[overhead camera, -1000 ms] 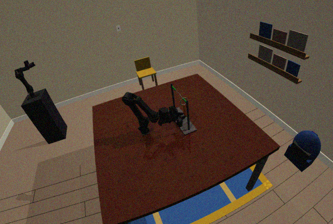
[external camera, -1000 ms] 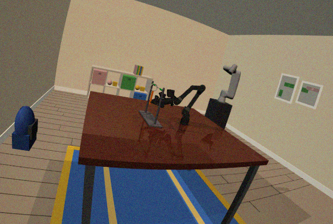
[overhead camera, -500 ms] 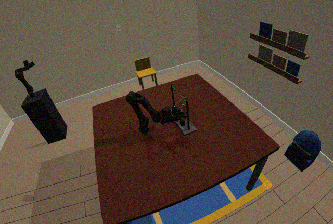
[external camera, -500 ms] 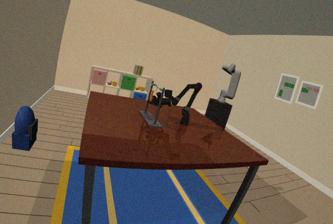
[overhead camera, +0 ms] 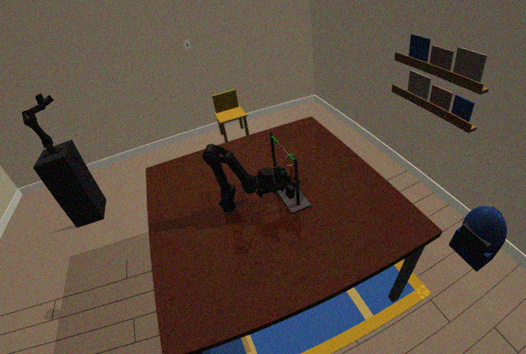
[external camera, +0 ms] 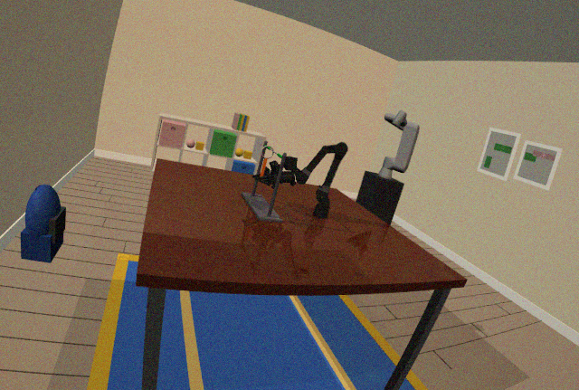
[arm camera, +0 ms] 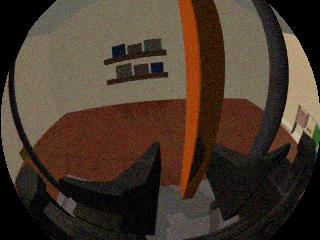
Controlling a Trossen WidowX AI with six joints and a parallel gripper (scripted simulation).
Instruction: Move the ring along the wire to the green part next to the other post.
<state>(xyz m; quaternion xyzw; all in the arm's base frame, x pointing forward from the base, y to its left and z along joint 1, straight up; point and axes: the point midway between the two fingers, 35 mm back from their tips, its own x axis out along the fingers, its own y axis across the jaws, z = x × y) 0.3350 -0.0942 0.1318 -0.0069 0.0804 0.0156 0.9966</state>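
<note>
The ring (overhead camera: 289, 166) hangs around the wire's green part beside one post (overhead camera: 297, 180) (external camera: 256, 178) (arm camera: 278, 75). Its orange handle (external camera: 264, 167) (arm camera: 192, 100) points down; the ring itself is out of the wrist view. The thin grey wire (overhead camera: 283, 149) runs to the green part (overhead camera: 274, 140) (external camera: 280, 155) by the other post (overhead camera: 273, 154) (external camera: 278, 185) (arm camera: 14, 100). My gripper (overhead camera: 292, 186) (external camera: 260, 178) (arm camera: 178, 144) is partly open below the wire. The handle's lower part stands between the fingers, nearer the right one in the wrist view, with no clear grip. Contact cannot be told.
The posts rise from a grey base plate (overhead camera: 299, 206) (external camera: 261, 208) on the brown table (overhead camera: 339, 222) (external camera: 210, 245). In the wrist view, the posts flank the gripper on both sides. The chair (overhead camera: 230, 115) and wall shelves (overhead camera: 441, 73) are far off.
</note>
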